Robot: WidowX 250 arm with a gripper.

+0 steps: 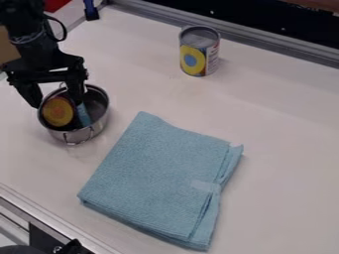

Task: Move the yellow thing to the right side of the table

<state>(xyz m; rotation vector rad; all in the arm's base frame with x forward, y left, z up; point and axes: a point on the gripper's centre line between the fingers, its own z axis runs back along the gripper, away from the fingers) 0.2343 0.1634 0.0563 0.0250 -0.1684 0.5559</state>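
Facing the camera, the yellow thing (57, 112), long axis unclear, sits in the pot (84, 133) by the spread end effector (57, 103).

object (57, 112) in pot (88, 132), cloth (155, 178) at right, can (197, 55) behind cloth

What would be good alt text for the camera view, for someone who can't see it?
A black gripper hangs open at a metal pot holding a yellow-faced object; a folded blue cloth lies nearer the camera, and a can stands farther back on the white table.
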